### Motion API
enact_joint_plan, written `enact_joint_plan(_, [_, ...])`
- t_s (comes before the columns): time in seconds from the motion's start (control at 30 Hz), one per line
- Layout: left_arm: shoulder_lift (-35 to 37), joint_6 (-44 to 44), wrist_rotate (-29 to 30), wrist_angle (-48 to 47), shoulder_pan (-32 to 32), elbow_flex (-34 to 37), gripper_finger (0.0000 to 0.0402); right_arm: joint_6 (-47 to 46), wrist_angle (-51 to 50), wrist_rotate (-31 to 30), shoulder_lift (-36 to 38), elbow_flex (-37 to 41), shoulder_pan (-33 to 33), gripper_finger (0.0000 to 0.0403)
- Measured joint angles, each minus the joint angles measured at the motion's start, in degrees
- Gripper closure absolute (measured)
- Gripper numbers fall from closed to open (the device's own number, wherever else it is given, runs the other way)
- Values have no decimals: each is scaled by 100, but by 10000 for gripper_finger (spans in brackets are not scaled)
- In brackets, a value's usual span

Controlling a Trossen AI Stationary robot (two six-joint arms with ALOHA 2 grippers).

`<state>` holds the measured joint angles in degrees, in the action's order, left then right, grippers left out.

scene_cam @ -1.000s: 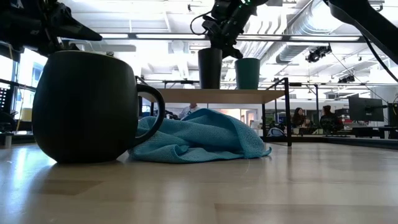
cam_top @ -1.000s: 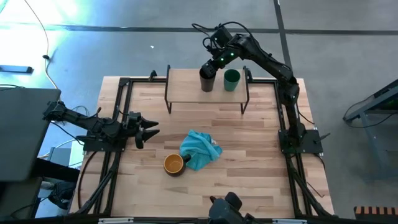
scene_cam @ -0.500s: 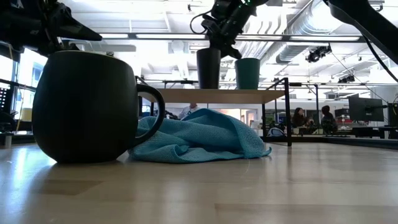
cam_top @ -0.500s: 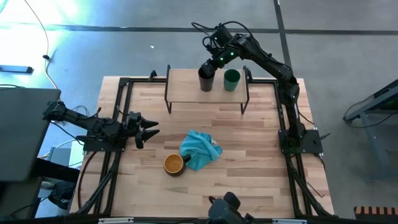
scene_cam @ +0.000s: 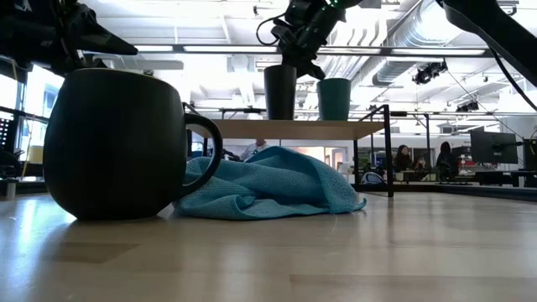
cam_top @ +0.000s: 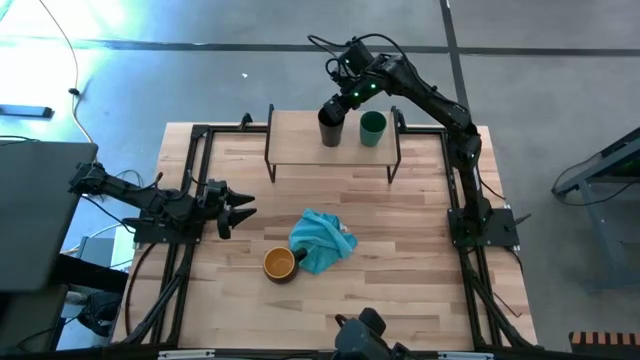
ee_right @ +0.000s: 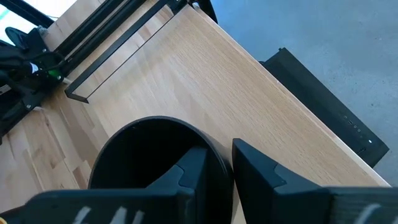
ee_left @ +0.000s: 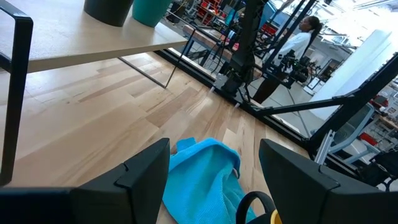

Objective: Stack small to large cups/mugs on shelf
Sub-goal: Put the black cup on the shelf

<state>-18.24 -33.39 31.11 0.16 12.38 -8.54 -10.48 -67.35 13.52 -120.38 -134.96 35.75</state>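
The black cup point(cam_top: 331, 128) stands upright on the shelf point(cam_top: 300, 150), at the table's far edge, with the green cup point(cam_top: 372, 128) on its base just to its right. My right gripper point(cam_top: 337, 112) is shut on the black cup from above. The dark mug point(cam_top: 280, 264) with the yellow-orange inside sits on the table near the front, its handle against the teal cloth point(cam_top: 322, 241). My left gripper point(cam_top: 240, 208) waits open at the table's left side, well above the wood, pointing toward the cloth. My right gripper holds the black cup by its rim point(ee_right: 219, 163), on the side nearest the green cup. One finger point(ee_right: 186, 177) is inside the cup and the other point(ee_right: 264, 171) outside, pinching the wall. The fingers come slanting down from above and behind. The cup is upright; whether its base point(scene_cam: 280, 117) is clear of the shelf cannot be told.
The shelf's black metal legs point(cam_top: 270, 160) stand on the table's far part. The shelf's left half point(cam_top: 295, 130) is bare wood. A black frame runs along the table's left and right sides point(cam_top: 190, 180). People sit in the room behind the table point(scene_cam: 403, 159).
My right gripper, still shut on the rim, has moved the black cup a little toward the shelf's left end, away from the green cup. The cup has stayed upright.
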Motion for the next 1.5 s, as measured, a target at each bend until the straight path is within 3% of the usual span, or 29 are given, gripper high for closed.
enact_joint_plan(0.57, [2,-35,0,2,2,0,165,7,78,0,0,-2,0,337])
enact_joint_plan(0.9, [2,-37,0,2,2,-1,165,45,18,142,0,-2,0,300])
enact_joint_plan(1.5, [1,-39,0,2,1,0,165,155,56,269,0,-4,1,299])
